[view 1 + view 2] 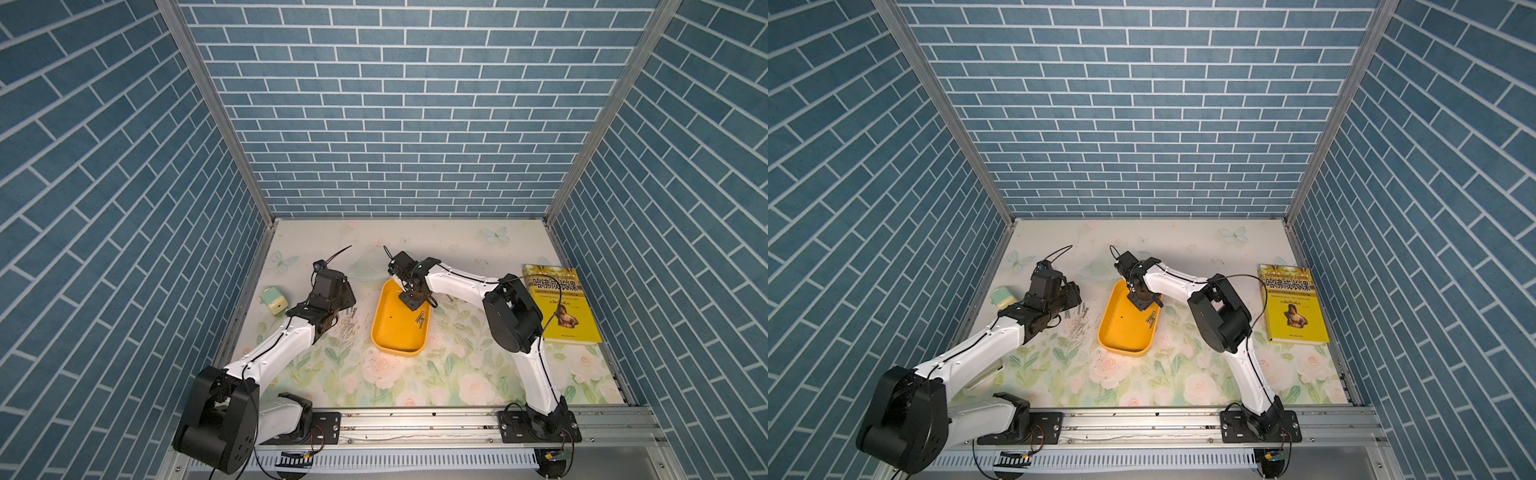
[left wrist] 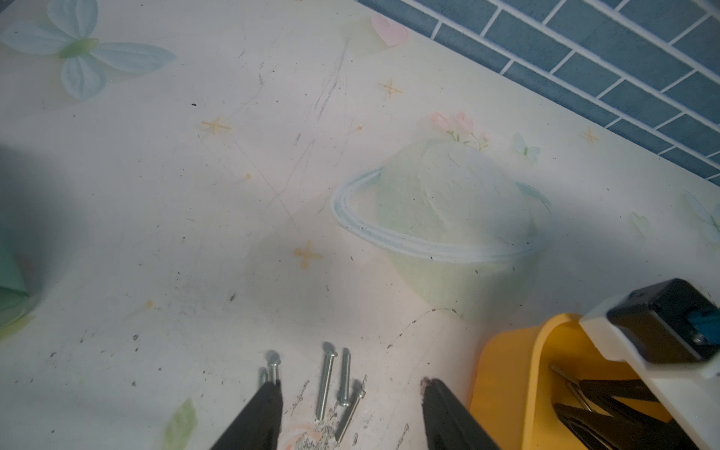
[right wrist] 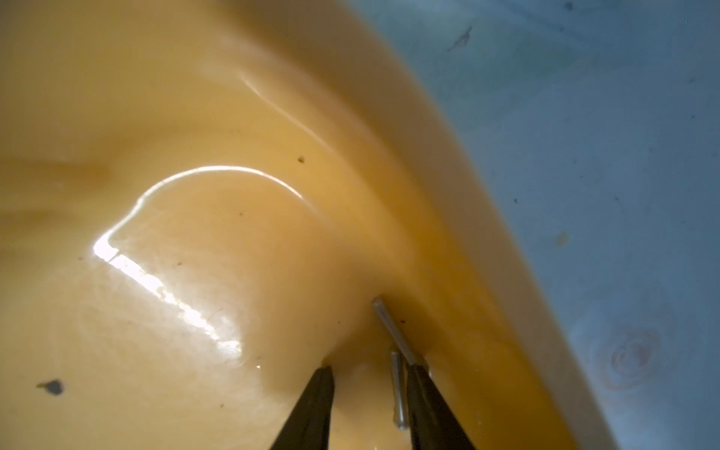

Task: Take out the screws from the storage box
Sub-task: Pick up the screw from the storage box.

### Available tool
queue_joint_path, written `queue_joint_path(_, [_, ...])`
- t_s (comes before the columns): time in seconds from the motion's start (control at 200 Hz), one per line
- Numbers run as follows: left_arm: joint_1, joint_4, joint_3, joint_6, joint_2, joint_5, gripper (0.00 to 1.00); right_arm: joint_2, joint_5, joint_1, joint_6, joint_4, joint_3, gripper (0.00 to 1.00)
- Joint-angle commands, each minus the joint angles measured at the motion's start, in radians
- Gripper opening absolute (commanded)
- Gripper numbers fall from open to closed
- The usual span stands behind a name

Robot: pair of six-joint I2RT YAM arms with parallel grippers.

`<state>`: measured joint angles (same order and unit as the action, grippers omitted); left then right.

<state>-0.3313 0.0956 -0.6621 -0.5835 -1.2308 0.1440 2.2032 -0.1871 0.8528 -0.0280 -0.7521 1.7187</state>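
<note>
While right fingers (image 3: 428, 405) gape, screws (image 3: 397, 385) lie beside one, inside storage box (image 3: 195, 117).

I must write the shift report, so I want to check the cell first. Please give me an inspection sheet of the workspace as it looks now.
Surface: floral mat, scratched, with dark specks.
Job's things: storage box flat on the mat; a few screws lie inside by one wall; other screws lie on the mat beside it.
Clutter: pencil sharpener near the left arm; yellow book near the right arm.
Grippers: left gripper open over the other screws; right gripper open, down in the box at the screws.
Cables: black cables loop off both arms.
Surroundings: blue brick-pattern walls; metal rail in front.
</note>
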Motion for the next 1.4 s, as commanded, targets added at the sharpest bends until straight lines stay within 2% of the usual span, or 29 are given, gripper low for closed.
queue_joint_path(0.0, [0.006,0.008,-0.001,0.006,0.002,-0.004,0.62,0.043,-0.005,0.005,-0.051,-0.105,0.037,0.37])
queue_joint_path(0.305, [0.006,0.008,0.0,0.006,0.011,-0.009,0.62,0.063,-0.01,0.002,-0.083,-0.204,0.092,0.39])
queue_joint_path(0.575, [0.006,0.013,0.0,0.007,0.024,-0.002,0.62,0.131,0.082,-0.025,-0.084,-0.186,0.026,0.38])
queue_joint_path(0.65, [0.006,0.012,0.001,0.008,0.026,-0.001,0.62,0.131,0.102,-0.031,-0.078,-0.177,0.013,0.36])
queue_joint_path(0.77, [0.006,0.013,0.001,0.007,0.021,0.001,0.62,0.131,0.141,-0.034,-0.061,-0.167,-0.005,0.28])
queue_joint_path(1.25, [0.006,0.012,0.0,0.008,0.019,0.002,0.63,0.202,0.201,-0.07,-0.029,-0.132,-0.032,0.3])
queue_joint_path(1.295, [0.006,0.012,0.0,0.008,0.019,0.002,0.63,0.205,0.211,-0.074,-0.025,-0.131,-0.038,0.27])
queue_joint_path(1.395, [0.007,0.01,0.001,0.007,0.014,0.002,0.63,0.211,0.234,-0.073,-0.017,-0.129,-0.045,0.12])
